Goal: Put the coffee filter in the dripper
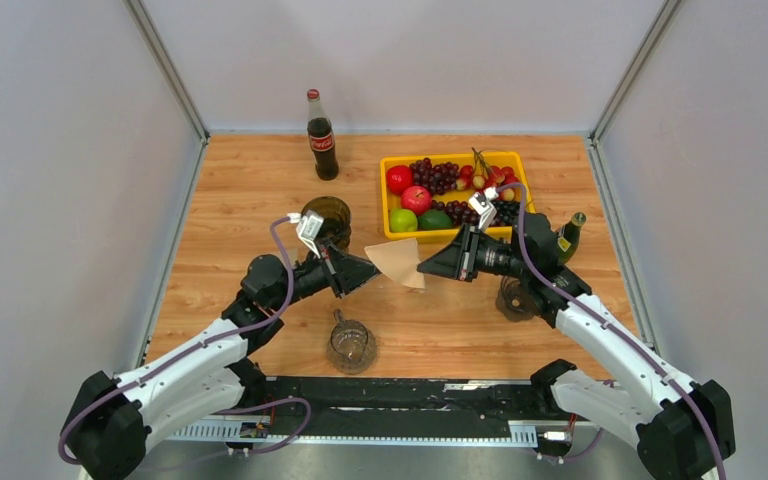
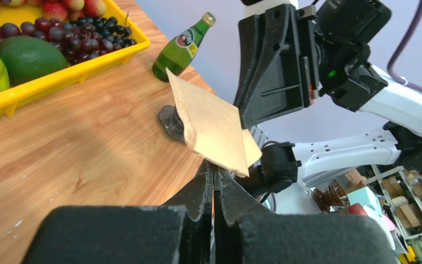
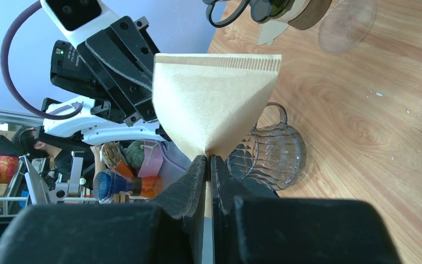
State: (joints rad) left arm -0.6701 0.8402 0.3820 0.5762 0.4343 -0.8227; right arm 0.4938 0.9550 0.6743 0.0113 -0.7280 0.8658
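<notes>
Notes a cola bottle [image 1: 321,135] standing upright near the far edge of the wooden table [image 1: 250,190]. Finds a yellow tray [image 1: 386,205] to its right, holding red apples [image 1: 400,179], dark grapes [image 1: 438,175], a green apple [image 1: 403,220] and a dark green fruit [image 1: 436,220]. Records a green bottle [image 1: 568,237] near the tray's near right corner
</notes>
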